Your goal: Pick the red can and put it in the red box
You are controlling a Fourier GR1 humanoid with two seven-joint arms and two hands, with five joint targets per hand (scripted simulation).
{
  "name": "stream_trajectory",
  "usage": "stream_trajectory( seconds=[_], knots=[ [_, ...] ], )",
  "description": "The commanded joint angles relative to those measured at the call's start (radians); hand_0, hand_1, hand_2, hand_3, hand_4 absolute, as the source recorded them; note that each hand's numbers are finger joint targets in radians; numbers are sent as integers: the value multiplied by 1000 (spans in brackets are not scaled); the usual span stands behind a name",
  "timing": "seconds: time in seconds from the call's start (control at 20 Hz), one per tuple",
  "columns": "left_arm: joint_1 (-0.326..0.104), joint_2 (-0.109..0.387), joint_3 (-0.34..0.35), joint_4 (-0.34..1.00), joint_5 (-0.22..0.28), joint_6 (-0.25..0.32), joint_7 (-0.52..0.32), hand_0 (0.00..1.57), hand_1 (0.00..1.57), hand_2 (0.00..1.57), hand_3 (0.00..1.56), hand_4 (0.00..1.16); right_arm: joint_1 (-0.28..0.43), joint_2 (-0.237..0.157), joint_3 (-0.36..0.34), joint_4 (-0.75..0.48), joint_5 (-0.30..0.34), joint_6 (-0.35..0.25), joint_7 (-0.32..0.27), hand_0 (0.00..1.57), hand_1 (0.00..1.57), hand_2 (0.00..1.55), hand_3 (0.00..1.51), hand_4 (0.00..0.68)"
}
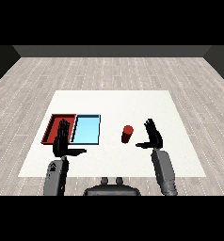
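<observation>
Red can [127, 133] upright, ungrasped; right hand [154, 137] open just beside it. Close in sideways, curl around its middle.

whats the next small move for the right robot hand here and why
Probably slide the right robot hand toward the red can and close round it. The can stands upright on the white table, just to that hand's left, untouched. The hand is open, its thumb pointing at the can, and the red tray lies past the light blue tray.
</observation>
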Motion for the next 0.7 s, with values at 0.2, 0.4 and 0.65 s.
stream_trajectory(
  seconds=[0.2, 0.4, 0.65],
  knots=[
    [7, 2, 10, 44, 9, -16, -48, 0, 0, 0, 0, 0, 16, 38, 42, 50, 2, -26, -53, 0, 0, 0, 0, 0],
    [1, -2, -1, 77, -3, -27, -101, 0, 0, 0, 0, 0, -61, 57, 33, 202, 1, -29, -98, 0, 0, 0, 0, 0],
    [29, 24, 15, -39, 38, -40, 8, 0, 0, 0, 0, 0, -66, 63, 74, 185, -25, -52, -92, 0, 0, 0, 0, 0]
  ],
)
